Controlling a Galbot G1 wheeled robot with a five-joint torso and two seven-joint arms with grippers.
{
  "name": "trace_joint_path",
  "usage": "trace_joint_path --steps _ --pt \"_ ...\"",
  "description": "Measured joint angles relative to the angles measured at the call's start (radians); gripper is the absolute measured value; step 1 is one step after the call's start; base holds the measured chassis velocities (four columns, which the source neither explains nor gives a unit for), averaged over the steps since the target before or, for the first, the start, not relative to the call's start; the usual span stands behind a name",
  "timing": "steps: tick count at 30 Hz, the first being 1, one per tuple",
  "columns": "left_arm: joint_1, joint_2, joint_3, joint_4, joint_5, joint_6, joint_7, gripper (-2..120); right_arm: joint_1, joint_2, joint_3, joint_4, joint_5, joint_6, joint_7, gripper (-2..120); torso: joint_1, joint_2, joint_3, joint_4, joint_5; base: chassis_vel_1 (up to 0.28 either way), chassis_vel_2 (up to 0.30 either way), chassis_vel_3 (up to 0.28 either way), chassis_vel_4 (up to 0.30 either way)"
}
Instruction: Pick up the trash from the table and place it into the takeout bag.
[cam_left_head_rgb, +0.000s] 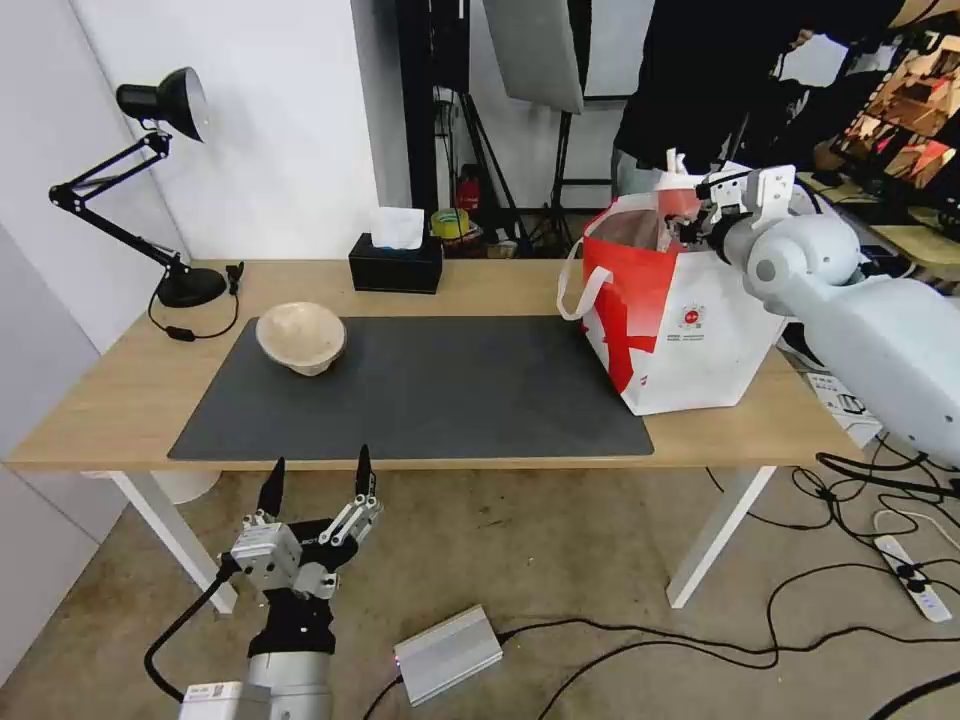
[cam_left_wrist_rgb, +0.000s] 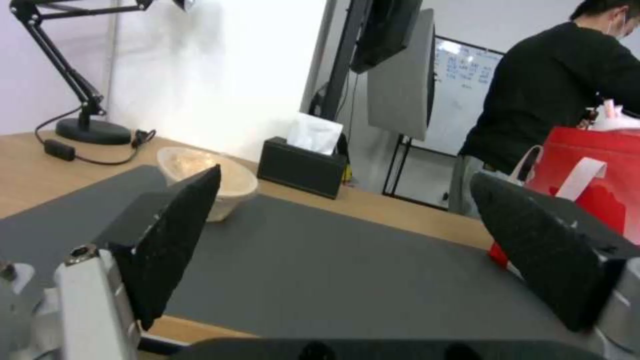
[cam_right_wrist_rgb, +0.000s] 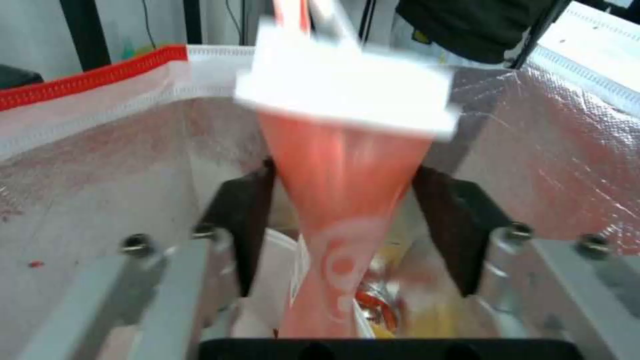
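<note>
Nearest you, the left gripper (cam_left_head_rgb: 318, 478) is held level in front of the table's front edge, black fingers spread apart and gripping nothing. Beyond it, the light-wood table (cam_left_head_rgb: 120, 385) carries a smooth dark grey mat (cam_left_head_rgb: 430, 385). On the mat's far left corner sits the rough beige pulp bowl (cam_left_head_rgb: 301, 338), well apart from the boxy white-and-red takeout bag (cam_left_head_rgb: 680, 320). Over the bag's foil-lined mouth, the right gripper (cam_right_wrist_rgb: 343, 200) releases the red paper cup (cam_right_wrist_rgb: 343, 190) under its white lid.

Light-wood table (cam_left_head_rgb: 120, 390), dark grey mat (cam_left_head_rgb: 450, 390), beige bowl (cam_left_head_rgb: 300, 338), takeout bag (cam_left_head_rgb: 690, 330), tissue box (cam_left_head_rgb: 396, 265), desk lamp (cam_left_head_rgb: 185, 285)
</note>
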Motion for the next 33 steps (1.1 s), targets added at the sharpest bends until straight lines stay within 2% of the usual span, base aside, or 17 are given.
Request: trace_joint_path --steps 4,5,9,12,30,33 --pt "-0.004 0.0 -0.001 0.001 -0.003 0.001 0.0 100 0.013 0.001 -0.008 -0.001 0.003 -0.014 0.008 76 0.0 0.0 0.0 0.0 0.0 0.0 0.0 0.0 0.0" --pt "-0.004 0.0 -0.001 0.001 -0.003 0.001 0.0 100 0.013 0.001 -0.008 -0.001 0.003 -0.014 0.008 76 0.0 0.0 0.0 0.0 0.0 0.0 0.0 0.0 0.0" --pt "-0.008 0.0 -0.001 0.004 -0.006 0.003 -0.001 100 0.024 -0.004 -0.019 0.0 0.006 -0.022 0.015 95 0.0 0.0 0.0 0.0 0.0 0.0 0.0 0.0 0.0" --pt "-0.01 0.0 -0.002 0.005 -0.008 0.004 -0.001 100 0.03 -0.006 -0.026 0.001 0.006 -0.023 0.017 99 0.0 0.0 0.0 0.0 0.0 0.0 0.0 0.0 0.0" --pt "-0.013 0.0 0.0 0.007 -0.009 0.006 -0.001 100 0.026 -0.026 -0.032 0.029 0.0 -0.022 0.025 100 0.0 0.0 0.0 0.0 0.0 0.0 0.0 0.0 0.0" --pt "-0.012 0.0 -0.001 0.007 -0.009 0.006 -0.001 100 0.004 -0.032 -0.01 0.06 0.006 0.025 0.032 100 0.0 0.0 0.0 0.0 0.0 0.0 0.0 0.0 0.0"
